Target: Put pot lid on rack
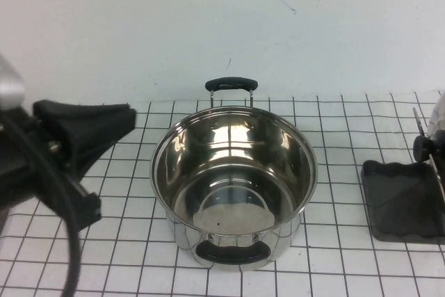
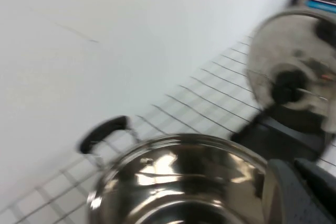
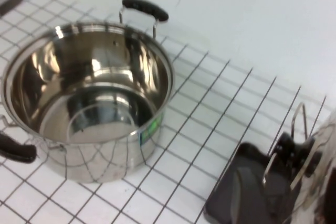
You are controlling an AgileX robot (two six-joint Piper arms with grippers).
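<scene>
The pot lid [image 2: 294, 51], shiny and domed with a black knob [image 2: 287, 85], stands on edge in the rack [image 2: 294, 129] at the table's right side. In the high view only its knob [image 1: 422, 147] and the rack's dark tray [image 1: 400, 203] show at the right edge. My right gripper [image 3: 283, 182] hovers over the rack, open, with one grey finger [image 3: 238, 195] above the tray [image 3: 226, 203], clear of the knob [image 3: 294, 150]. My left gripper [image 1: 128, 115] is shut and holds nothing, left of the pot [image 1: 233, 182].
The deep steel pot [image 3: 86, 98] with two black loop handles sits uncovered in the middle of the gridded table. A white wall rises just behind it. The left arm's cable [image 1: 66, 241] hangs at the front left.
</scene>
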